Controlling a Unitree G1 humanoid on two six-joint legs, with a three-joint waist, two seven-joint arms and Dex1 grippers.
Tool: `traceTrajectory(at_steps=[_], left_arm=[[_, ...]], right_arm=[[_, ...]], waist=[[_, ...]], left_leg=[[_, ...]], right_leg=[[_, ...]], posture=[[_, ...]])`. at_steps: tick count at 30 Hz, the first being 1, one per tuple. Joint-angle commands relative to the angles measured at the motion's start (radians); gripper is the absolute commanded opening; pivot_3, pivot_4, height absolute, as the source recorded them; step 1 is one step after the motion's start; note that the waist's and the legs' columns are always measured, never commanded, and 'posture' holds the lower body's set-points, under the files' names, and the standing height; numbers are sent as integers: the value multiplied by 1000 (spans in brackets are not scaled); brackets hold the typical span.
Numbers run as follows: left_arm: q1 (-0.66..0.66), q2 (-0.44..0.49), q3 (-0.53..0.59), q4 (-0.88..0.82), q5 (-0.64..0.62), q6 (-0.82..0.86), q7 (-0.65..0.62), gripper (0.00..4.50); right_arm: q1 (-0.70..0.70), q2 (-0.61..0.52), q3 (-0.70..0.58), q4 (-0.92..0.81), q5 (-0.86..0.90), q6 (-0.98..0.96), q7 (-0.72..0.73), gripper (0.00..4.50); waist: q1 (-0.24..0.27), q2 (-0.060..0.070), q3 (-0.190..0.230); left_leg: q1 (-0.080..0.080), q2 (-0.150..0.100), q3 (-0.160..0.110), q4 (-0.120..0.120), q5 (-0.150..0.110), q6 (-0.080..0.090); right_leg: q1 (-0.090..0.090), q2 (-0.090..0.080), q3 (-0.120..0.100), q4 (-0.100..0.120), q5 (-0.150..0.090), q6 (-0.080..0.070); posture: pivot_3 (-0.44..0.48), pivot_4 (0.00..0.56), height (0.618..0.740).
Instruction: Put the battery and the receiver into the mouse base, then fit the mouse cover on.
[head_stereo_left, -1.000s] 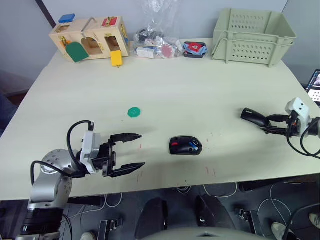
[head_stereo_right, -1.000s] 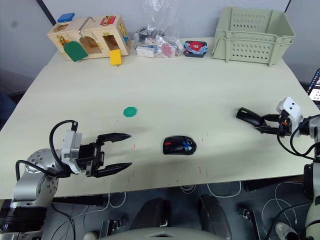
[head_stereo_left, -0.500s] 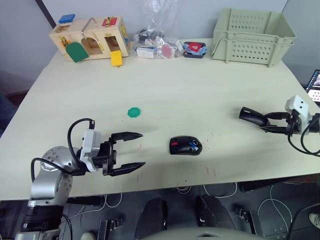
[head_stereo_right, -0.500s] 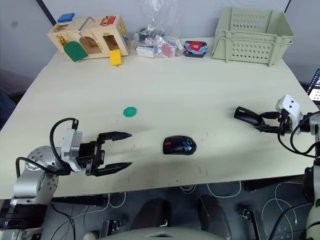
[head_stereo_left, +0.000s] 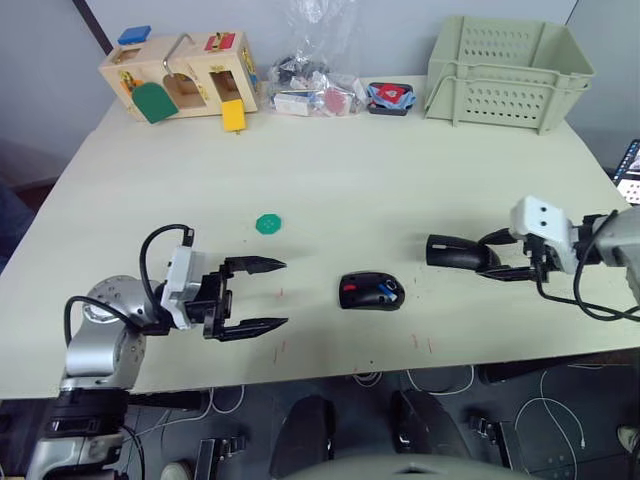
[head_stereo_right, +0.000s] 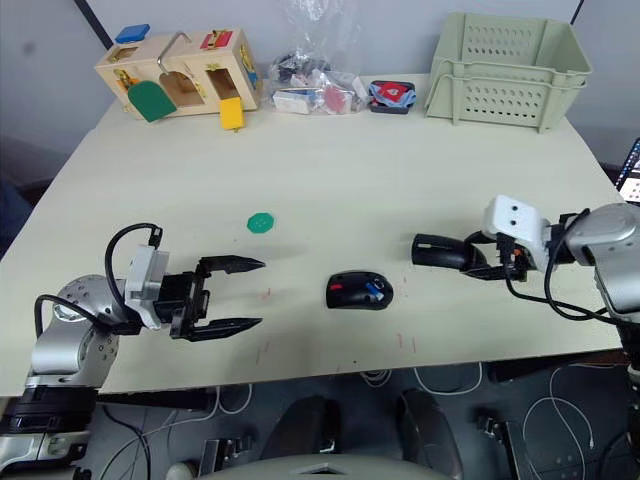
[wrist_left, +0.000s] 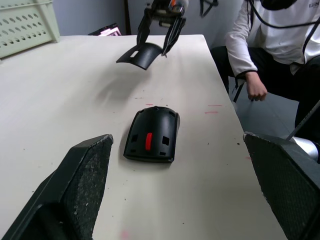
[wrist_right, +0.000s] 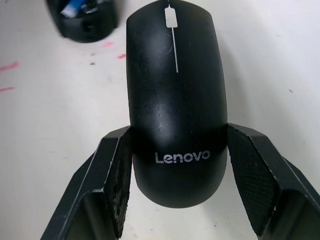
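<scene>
While the right gripper (head_stereo_left: 497, 256) carries the mouse cover (head_stereo_left: 455, 253) clamped at its rear end between both fingers, the step in hand looks like bringing that shell over the mouse base (head_stereo_left: 371, 291) and seating it. The base sits on the table (head_stereo_left: 360, 180) between the two arms, near the front edge, with the cover raised off the table to its right and a little farther back, not yet touching it. In the right wrist view the cover (wrist_right: 175, 100), marked Lenovo, points nose-first toward the base (wrist_right: 82, 17), so the line of approach seems roughly right; to do it well, the cover should come down square to the base's outline, level it, and set one end into place before pressing the other, since a skewed shell would likely ride on the rim. The left gripper (head_stereo_left: 258, 295) hovers with its fingers spread wide apart and empty, to the left of the base; it could steady the base if it slides. In the hollow of the base a blue and white shape (head_stereo_left: 384, 293) beside the red patch is probably the battery, but its seating is hard to judge, and I cannot make out the receiver at all. A person's sleeve and hand (wrist_left: 255, 92) show beyond the table's edge.
</scene>
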Motion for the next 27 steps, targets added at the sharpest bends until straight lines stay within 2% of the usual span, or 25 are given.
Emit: traceTrajectory(at_steps=[1,6,12,21,27], left_arm=[[-17,20,7,5,-3,-18,-28,4500],[-46,25,-2,50,6,-30,-56,4500],[-57,47,-7,80,8,-50,-93,4500],[-66,58,-30,96,1,-70,-95,4500],[-53,70,-35,91,-8,-82,-95,4500]], right_arm=[[-48,-16,35,-111,5,92,-22,2452],[-147,-3,162,-273,13,321,-68,2452],[-266,59,298,-383,47,539,-127,2452],[-393,149,457,-407,82,717,-240,2452],[-433,174,537,-401,80,753,-321,2452]], waist=[[0,-1,1],[-1,-2,1],[0,-2,1],[0,-4,1],[-2,-4,1]], left_leg=[[0,0,0,0,0,0],[-8,0,0,1,0,0],[-16,0,-2,3,0,0],[-17,0,-1,3,0,0],[-17,0,-1,3,0,0]], right_leg=[[0,0,0,0,0,0],[-9,0,0,1,0,0],[-15,0,-1,1,2,4],[-15,0,-1,2,2,3],[-16,0,-2,2,3,4]], posture=[[0,150,740],[0,150,740],[0,150,740],[0,150,740],[0,150,740]])
